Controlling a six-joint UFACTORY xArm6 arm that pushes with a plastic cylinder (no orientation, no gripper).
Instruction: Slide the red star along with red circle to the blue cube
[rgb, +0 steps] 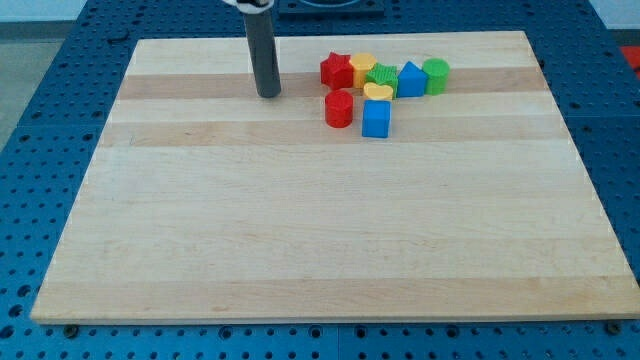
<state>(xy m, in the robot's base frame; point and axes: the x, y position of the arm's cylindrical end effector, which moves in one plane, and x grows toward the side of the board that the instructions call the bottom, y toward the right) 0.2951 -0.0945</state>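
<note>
The red star (336, 70) lies near the view's top, at the left end of a cluster of blocks. The red circle (339, 108) stands just below it. The blue cube (376, 118) sits right of the red circle, almost touching it. My tip (268, 94) is moving low over the board to the left of the red star and red circle, apart from both by a gap wider than a block.
A yellow block (362, 68), a green star-like block (382, 77), a yellow heart (377, 92), a blue pointed block (411, 79) and a green circle (436, 75) crowd right of the red star. The wooden board (330, 240) lies on a blue perforated table.
</note>
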